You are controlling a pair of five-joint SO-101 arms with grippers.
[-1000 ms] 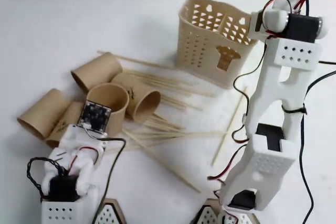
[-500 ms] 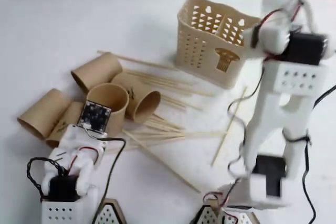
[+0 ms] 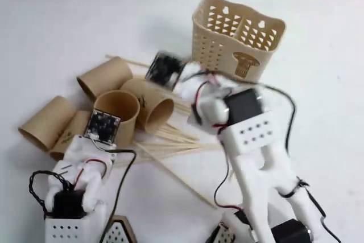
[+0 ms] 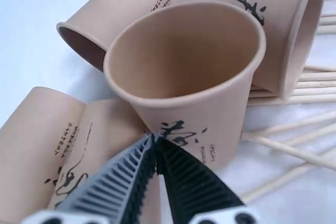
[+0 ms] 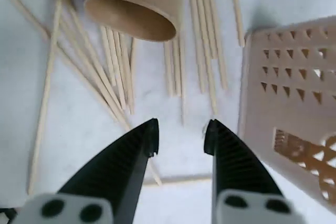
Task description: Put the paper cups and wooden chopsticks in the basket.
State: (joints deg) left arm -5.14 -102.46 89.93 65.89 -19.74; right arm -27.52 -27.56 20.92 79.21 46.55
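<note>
Several brown paper cups point(image 3: 104, 77) lie at the table's left; one cup point(image 3: 118, 109) stands upright among them. Wooden chopsticks point(image 3: 170, 138) are scattered between the cups and the cream basket point(image 3: 239, 41). My left gripper point(image 4: 153, 141) is shut with nothing in it, its tips against the lower wall of the upright cup point(image 4: 194, 77). My right gripper point(image 5: 181, 132) hangs open over the chopsticks point(image 5: 118, 72), between a lying cup point(image 5: 136, 1) and the basket point(image 5: 294, 103). The right arm point(image 3: 244, 123) stretches across the table's middle.
The left arm point(image 3: 79, 180) sits at the front left. The white table point(image 3: 51, 32) is bare at the back left and to the right of the basket. One long chopstick point(image 3: 128, 62) lies behind the cups.
The right arm has swung from beside the basket on the right down and leftward over the chopsticks near the cups. The left arm has not moved.
</note>
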